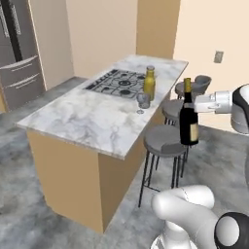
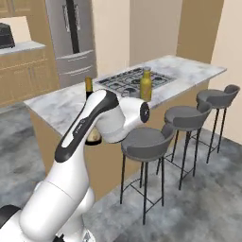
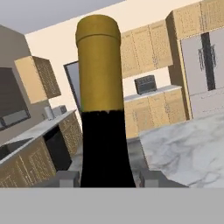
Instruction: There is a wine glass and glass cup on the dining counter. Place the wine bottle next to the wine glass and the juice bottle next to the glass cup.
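The fridge (image 1: 17,53) stands far left of the counter (image 1: 92,121), well apart from it across the grey floor; in the right base view the fridge (image 2: 71,38) rises behind the counter (image 2: 56,106). The cooktop (image 1: 116,82) is set into the counter's far half, and in the right base view the cooktop (image 2: 127,81) lies just behind the arm's elbow.

At the cooktop's near right corner the juice bottle (image 1: 149,83) stands upright on the counter, close to its stool-side edge. The wine glass (image 1: 141,101) stands just in front of it, upright, nearly touching. In the right base view the juice bottle (image 2: 145,84) stands by the same edge; a clear glass beside it is partly hidden by the arm, too hidden to name.

Three stools (image 1: 165,141) line the counter's right side. The wine bottle (image 1: 188,116) hangs upright in the air off the counter, over the stools and well apart from the glass. The gripper (image 1: 198,103) reaches in from the right and its fingers press the bottle at the lower neck, just above the shoulder. In the hand view the bottle (image 3: 103,109) sits between the two fingertips (image 3: 65,178), which flank it on either side, with the counter's marble (image 3: 188,148) to the right. In the right base view the bottle's top (image 2: 88,85) pokes up behind the arm.
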Motion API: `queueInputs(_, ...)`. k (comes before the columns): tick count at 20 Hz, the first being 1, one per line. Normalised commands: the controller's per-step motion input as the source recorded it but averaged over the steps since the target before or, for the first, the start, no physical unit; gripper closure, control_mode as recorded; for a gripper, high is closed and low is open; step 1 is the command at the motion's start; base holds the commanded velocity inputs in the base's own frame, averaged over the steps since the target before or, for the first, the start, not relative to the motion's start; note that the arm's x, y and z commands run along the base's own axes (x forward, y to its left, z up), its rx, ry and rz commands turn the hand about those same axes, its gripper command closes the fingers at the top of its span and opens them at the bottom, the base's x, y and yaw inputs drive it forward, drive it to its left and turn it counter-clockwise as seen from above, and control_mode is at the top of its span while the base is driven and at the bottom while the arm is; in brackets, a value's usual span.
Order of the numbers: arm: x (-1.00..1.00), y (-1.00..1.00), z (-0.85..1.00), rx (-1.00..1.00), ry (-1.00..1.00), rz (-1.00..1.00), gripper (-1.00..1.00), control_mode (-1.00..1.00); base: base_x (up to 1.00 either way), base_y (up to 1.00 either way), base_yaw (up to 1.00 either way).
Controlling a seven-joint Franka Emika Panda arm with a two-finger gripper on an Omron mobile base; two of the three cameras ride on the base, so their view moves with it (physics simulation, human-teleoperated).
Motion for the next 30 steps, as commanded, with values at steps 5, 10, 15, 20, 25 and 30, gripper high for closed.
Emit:
queueInputs(5, 0.0, 0.0, 0.0, 0.0, 0.0, 0.0, 1.0, 1.0, 0.0, -0.75, 0.53)
queueInputs(10, 0.0, 0.0, 0.0, 0.0, 0.0, 0.0, 1.0, 1.0, 0.0, -0.83, 0.49)
queueInputs(15, 0.0, 0.0, 0.0, 0.0, 0.0, 0.0, 1.0, 1.0, 0.0, -0.83, 0.48)
queueInputs(20, 0.0, 0.0, 0.0, 0.0, 0.0, 0.0, 1.0, 1.0, 0.13, -0.52, 0.36)
queueInputs(25, 0.0, 0.0, 0.0, 0.0, 0.0, 0.0, 1.0, 1.0, 0.67, 0.0, 0.16)
queueInputs(30, 0.0, 0.0, 0.0, 0.0, 0.0, 0.0, 1.0, 1.0, 0.45, -0.17, 0.15)
